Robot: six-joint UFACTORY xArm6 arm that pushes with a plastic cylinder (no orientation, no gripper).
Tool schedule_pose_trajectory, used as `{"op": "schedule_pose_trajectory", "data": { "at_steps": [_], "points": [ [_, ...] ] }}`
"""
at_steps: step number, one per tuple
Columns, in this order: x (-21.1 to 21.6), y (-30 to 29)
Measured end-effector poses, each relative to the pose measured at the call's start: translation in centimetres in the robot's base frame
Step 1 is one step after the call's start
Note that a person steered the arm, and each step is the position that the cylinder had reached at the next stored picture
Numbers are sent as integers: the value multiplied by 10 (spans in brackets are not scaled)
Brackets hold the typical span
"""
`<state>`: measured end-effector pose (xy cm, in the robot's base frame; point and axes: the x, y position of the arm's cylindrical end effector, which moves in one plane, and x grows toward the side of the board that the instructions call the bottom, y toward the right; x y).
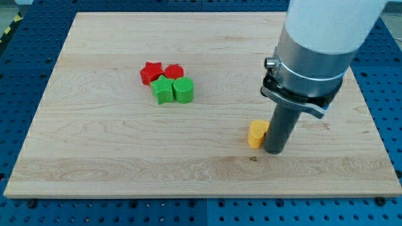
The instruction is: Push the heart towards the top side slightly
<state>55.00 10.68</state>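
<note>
Pale, light-brown wood with fine grain lines makes up the desk (113, 157), and around it lies a blue perforated surface (383, 94) dotted with dark holes. Left of centre in the frame sit four ribbed blocks: a red star (149, 72), a red rounded block (173, 71), a green star (163, 90) and a green rounded block (184, 90). Right of centre is a yellow-orange heart (256, 134). The rod is dark grey down to my tip (274, 151); above it come a silver-grey collar and a white arm (330, 22).
</note>
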Motion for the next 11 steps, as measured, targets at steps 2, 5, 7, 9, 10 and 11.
{"op": "schedule_pose_trajectory", "data": {
  "at_steps": [2,5,7,9,10,11],
  "points": [
    [0,-34],
    [-17,-43],
    [-18,-34],
    [-26,-22],
    [-17,-68],
    [-40,-68]
  ]
}}
